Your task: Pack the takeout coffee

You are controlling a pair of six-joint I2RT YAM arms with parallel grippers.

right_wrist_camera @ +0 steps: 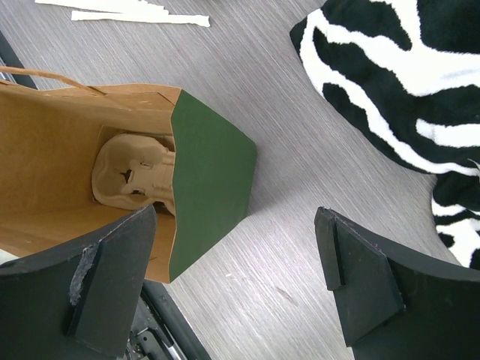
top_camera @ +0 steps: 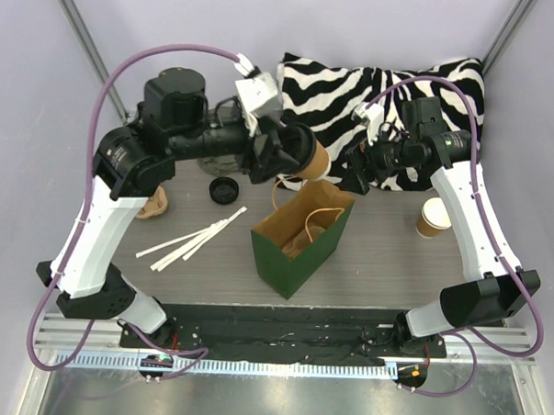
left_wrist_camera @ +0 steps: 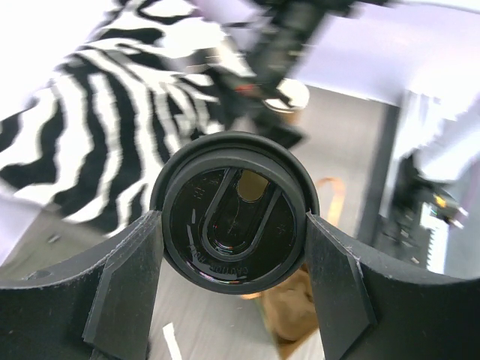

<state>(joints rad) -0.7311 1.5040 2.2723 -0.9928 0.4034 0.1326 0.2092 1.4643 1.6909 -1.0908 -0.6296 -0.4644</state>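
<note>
my left gripper pinches the small tan kraft-paper cup with the round black plastic lid, tipped just above the far edge of the open green paper bag, i judge to drop it beside the one tan pulp tray inside. my right gripper hangs spread and empty right of the bag, perhaps to steady it. i count two cups: the unlidded tan cup stands well right of the bag, one loose black lid left of it.

Grey wood-look table top under soft, even light, with plain pale walls close on three sides, thin metal poles in the far corners and a zebra-striped cloth at the back.
</note>
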